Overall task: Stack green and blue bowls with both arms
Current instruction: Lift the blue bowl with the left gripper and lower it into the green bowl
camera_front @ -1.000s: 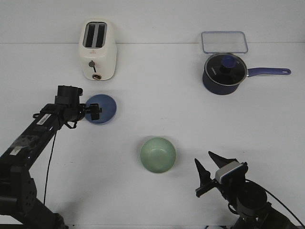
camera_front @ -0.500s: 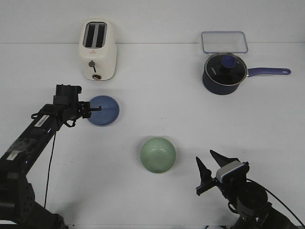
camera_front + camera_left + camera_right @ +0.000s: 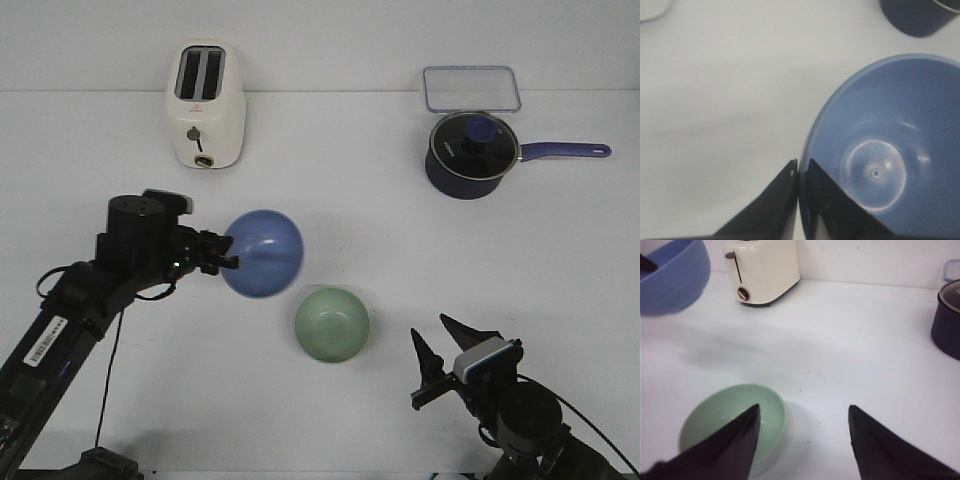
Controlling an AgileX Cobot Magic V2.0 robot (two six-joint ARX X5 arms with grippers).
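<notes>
My left gripper (image 3: 226, 258) is shut on the rim of the blue bowl (image 3: 264, 253) and holds it lifted above the table, up and to the left of the green bowl (image 3: 331, 324). In the left wrist view the jaws (image 3: 801, 167) pinch the blue bowl's rim (image 3: 890, 145), one finger inside it. The green bowl stands upright on the table at front centre. My right gripper (image 3: 440, 350) is open and empty, raised above the table at the front right of the green bowl. In the right wrist view the green bowl (image 3: 715, 412) lies by its left finger, and the blue bowl (image 3: 672, 275) hangs at the far left.
A cream toaster (image 3: 204, 104) stands at the back left. A dark navy lidded saucepan (image 3: 472, 153) with its handle pointing right stands at the back right, with a clear lidded box (image 3: 470, 88) behind it.
My left gripper has lifted the blue bowl off the table and carried it right and forward, toward the green bowl. The right arm has stayed still.
</notes>
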